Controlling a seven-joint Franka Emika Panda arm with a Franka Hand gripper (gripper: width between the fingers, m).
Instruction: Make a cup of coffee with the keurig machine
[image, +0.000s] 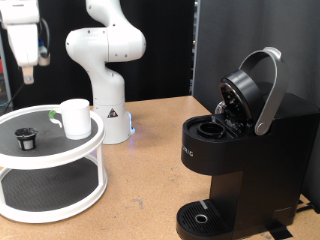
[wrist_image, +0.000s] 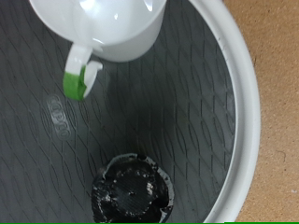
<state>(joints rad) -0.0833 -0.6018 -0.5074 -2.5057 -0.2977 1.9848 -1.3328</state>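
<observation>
The white cup stands on the top tier of a round white stand, with a small dark coffee pod beside it on the exterior view's left. My gripper hangs open and empty well above the stand, over the pod. The wrist view looks straight down on the pod and the cup, whose handle points towards the pod; my fingers do not show there. The black keurig machine stands at the exterior view's right with its lid raised and the pod chamber open.
The stand has a dark ribbed mat and a raised white rim, with a lower tier beneath. The robot's white base stands behind the stand. A black panel rises behind the machine on the wooden table.
</observation>
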